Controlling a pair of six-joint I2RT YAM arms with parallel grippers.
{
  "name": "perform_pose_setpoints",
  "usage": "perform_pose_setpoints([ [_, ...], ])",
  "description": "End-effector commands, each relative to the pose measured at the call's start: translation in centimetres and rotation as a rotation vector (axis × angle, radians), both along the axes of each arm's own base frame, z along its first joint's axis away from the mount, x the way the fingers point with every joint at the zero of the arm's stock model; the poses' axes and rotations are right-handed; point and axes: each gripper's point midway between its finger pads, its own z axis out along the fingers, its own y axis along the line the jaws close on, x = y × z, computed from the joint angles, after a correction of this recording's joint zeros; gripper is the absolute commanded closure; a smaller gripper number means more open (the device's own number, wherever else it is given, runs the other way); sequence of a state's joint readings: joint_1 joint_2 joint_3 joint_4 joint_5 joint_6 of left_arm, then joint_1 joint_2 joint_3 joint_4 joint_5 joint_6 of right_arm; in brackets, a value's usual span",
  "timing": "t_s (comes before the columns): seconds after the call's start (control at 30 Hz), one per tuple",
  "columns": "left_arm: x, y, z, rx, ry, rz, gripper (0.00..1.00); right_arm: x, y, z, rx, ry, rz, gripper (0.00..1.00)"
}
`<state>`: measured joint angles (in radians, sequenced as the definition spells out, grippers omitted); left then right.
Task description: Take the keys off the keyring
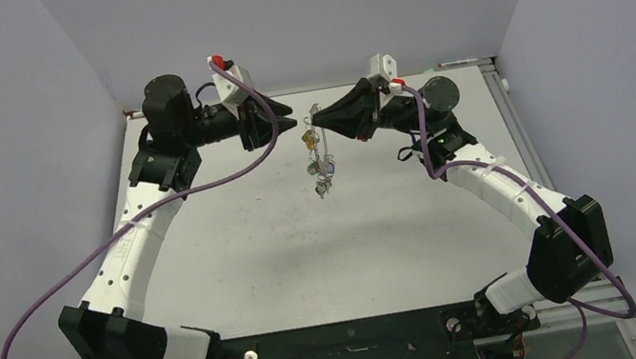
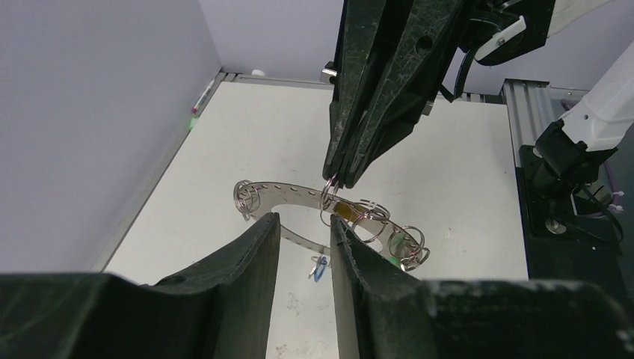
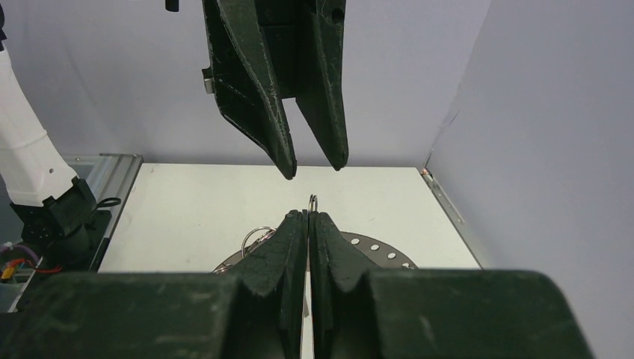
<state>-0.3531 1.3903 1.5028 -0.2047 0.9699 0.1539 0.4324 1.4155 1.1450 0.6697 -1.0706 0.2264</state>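
The keyring (image 2: pixel 293 191), a flat grey perforated ring, hangs in the air above the table (image 1: pixel 237 240). My right gripper (image 2: pixel 336 179) is shut on a small split ring (image 3: pixel 313 200) threaded through it and holds it up. Keys dangle from more split rings: a blue-headed one (image 2: pixel 320 268), a yellow one (image 2: pixel 345 212), a green one (image 2: pixel 394 260). From above they form a cluster (image 1: pixel 321 169) under the right gripper (image 1: pixel 317 125). My left gripper (image 2: pixel 303 218) is open at the keyring's near rim, which shows through its gap. I cannot tell if it touches.
Grey walls close the table at the back and both sides. A metal rail (image 1: pixel 499 83) runs along the right edge. A pen-like object (image 2: pixel 200 97) lies by the back wall. The right arm's wrist is just past the keyring.
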Motion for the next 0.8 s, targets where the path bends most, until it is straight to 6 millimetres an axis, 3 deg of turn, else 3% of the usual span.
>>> perform_pose_setpoints([
  [0.0,-1.0,-1.0,1.6,-0.052,-0.022,-0.062,0.73,-1.9,-0.8,3.8,0.065,-0.144,0.018,0.95],
  [0.57,-1.3,-2.5,0.1,-0.039,0.019,-0.105,0.76,-2.9,-0.8,4.2,0.071,-0.162,0.055,0.95],
  [0.7,-1.3,-2.7,0.1,-0.042,0.023,-0.115,0.87,-3.0,-0.8,4.4,0.071,-0.166,0.058,0.95],
  [0.77,-1.4,-2.8,0.2,-0.042,0.027,-0.119,0.99,-3.0,-0.9,4.3,0.069,-0.162,0.058,0.95],
])
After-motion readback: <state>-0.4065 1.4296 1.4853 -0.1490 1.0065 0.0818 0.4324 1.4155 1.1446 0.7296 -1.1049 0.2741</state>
